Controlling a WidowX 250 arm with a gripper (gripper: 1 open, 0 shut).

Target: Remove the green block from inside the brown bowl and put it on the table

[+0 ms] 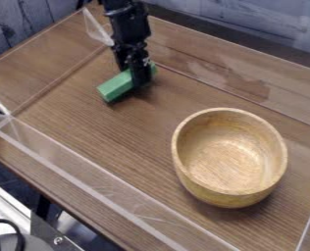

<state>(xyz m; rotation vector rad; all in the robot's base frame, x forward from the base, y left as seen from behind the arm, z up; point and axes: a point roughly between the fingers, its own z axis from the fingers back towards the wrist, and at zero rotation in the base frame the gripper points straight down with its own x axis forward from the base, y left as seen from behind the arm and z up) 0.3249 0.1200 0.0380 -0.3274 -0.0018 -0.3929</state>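
Wood-grain table (105, 167) inside low clear walls: the green block (119, 87) lies flat at ten o'clock, well apart from the empty brown bowl (230, 156) at four o'clock. The gripper (139, 75), fingers closed, pinches the block's end; lifting, carrying to the bowl and release are left.

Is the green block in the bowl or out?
Out. The green block lies on the table; the brown bowl is empty.

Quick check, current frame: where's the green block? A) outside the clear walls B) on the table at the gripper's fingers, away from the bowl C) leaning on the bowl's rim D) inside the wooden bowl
B: the green block lies on the table under the gripper, and the wooden bowl is empty.
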